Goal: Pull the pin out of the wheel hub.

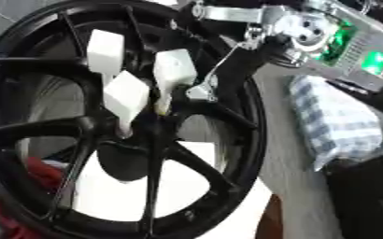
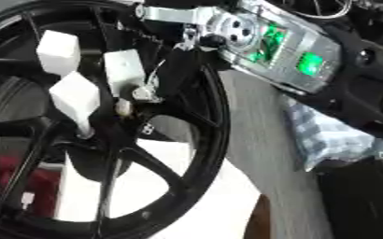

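Observation:
A black spoked wheel hub (image 1: 252,126) lies flat and fills the left of both views. Three pins with white block heads stick out of its centre: one at the upper left (image 1: 105,49), one lower down (image 1: 128,95) and one on the right (image 1: 174,70). My right hand (image 1: 305,30), silver with green lights, reaches in from the upper right. Its dark front part lies against the hub beside the right pin, and a small silver tip (image 2: 142,93) sits at that pin's stem. Black on black hides how the hand meets the pin. The left hand is out of view.
A blue and white checked cloth bundle (image 1: 338,121) lies on the grey surface (image 1: 285,158) right of the wheel. A black box (image 1: 366,196) is at the lower right. Something red (image 1: 39,172) and a white sheet (image 1: 121,191) show through the spokes.

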### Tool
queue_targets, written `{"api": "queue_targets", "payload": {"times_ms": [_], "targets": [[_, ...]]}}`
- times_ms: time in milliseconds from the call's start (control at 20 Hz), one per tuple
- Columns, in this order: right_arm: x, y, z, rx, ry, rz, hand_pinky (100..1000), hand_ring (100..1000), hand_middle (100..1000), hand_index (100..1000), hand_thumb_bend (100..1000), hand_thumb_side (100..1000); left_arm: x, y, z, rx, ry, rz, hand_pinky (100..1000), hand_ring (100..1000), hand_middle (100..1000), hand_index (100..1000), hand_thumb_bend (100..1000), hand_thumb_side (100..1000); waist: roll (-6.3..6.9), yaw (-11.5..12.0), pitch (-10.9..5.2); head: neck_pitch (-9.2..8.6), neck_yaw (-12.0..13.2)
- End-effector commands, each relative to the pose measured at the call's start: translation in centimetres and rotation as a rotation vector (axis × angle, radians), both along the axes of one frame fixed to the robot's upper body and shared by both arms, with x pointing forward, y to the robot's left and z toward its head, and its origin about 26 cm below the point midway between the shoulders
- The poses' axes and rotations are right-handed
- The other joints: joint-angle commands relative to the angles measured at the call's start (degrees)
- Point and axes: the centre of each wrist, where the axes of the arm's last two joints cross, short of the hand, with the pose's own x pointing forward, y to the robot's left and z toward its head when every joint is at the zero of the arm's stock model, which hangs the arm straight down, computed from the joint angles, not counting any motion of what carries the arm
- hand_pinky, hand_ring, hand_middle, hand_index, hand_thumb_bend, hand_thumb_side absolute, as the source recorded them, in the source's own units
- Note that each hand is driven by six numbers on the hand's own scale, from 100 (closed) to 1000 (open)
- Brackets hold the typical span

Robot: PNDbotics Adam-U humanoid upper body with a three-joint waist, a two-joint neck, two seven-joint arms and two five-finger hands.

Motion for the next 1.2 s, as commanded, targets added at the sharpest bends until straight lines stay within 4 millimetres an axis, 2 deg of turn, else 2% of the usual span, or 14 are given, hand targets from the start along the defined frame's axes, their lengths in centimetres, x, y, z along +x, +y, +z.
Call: {"api": "queue_targets", "payload": {"times_ms": [50, 150, 200, 250, 450, 550, 800, 950, 1000, 1050, 1200], "targets": [[-0.5, -1.6, 1.6, 0.036, -0.071, -0.024, 648, 569, 335, 436, 322, 100, -0.2, 0.2, 0.9, 0.020, -0.023, -0.002, 908, 589, 514, 722, 100, 793, 0.62, -0.1, -1.56, -0.96, 0.2], [-0.5, -2.1, 1.5, 0.054, -0.075, -0.030, 642, 564, 326, 430, 308, 100, -0.2, 0.2, 0.9, 0.019, -0.024, -0.003, 908, 589, 515, 722, 100, 792, 0.62, -0.1, -1.62, -1.21, 0.3], [-0.5, -2.4, 1.5, 0.071, -0.074, -0.040, 640, 563, 327, 428, 131, 100, -0.2, 0.3, 0.9, 0.019, -0.025, 0.001, 908, 589, 515, 722, 100, 792, 0.62, -0.5, -1.68, -1.62, 0.8], [-0.5, -2.9, 1.5, 0.090, -0.075, -0.053, 639, 562, 322, 427, 294, 100, -0.3, 0.4, 0.9, 0.019, -0.027, 0.005, 908, 589, 515, 722, 100, 791, 0.62, -0.8, -1.70, -1.90, 1.1], [0.3, -5.8, 1.1, 0.178, -0.088, -0.147, 633, 559, 318, 426, 236, 100, -0.4, 0.7, 0.9, 0.014, -0.034, 0.025, 908, 589, 515, 722, 100, 788, 1.19, -2.0, -1.51, -2.10, 2.3], [0.6, -7.3, 0.8, 0.221, -0.107, -0.191, 633, 559, 318, 426, 236, 100, -0.4, 0.7, 0.9, 0.012, -0.038, 0.029, 908, 589, 515, 722, 100, 788, 1.33, -2.1, -1.40, -2.11, 2.3], [-0.9, -9.1, 1.4, 0.307, -0.164, -0.250, 631, 560, 326, 434, 223, 100, -0.3, 0.5, 1.0, 0.014, -0.044, 0.017, 908, 588, 514, 722, 100, 784, 1.19, -1.3, -1.19, -2.27, 1.6], [-0.5, -10.8, 0.6, 0.363, -0.171, -0.370, 632, 560, 327, 434, 219, 100, -0.6, 1.0, 0.8, 0.000, -0.053, 0.056, 908, 588, 514, 722, 100, 784, 2.55, -3.7, -0.53, -2.64, 4.0], [-0.2, -11.7, 0.0, 0.382, -0.170, -0.429, 636, 566, 340, 447, 156, 100, -0.7, 1.2, 0.6, -0.004, -0.055, 0.070, 908, 588, 514, 722, 100, 782, 3.06, -5.0, -0.40, -2.67, 4.9], [0.1, -12.7, -0.6, 0.400, -0.167, -0.492, 638, 571, 349, 454, 145, 100, -0.8, 1.3, 0.5, -0.006, -0.055, 0.082, 908, 588, 514, 722, 100, 782, 3.46, -6.2, -0.35, -2.69, 5.7], [0.6, -15.8, -2.7, 0.432, -0.162, -0.695, 641, 582, 364, 467, 109, 100, -0.9, 1.4, 0.3, -0.009, -0.056, 0.094, 908, 588, 514, 722, 100, 780, 4.07, -7.3, -0.42, -2.68, 6.3]]}}
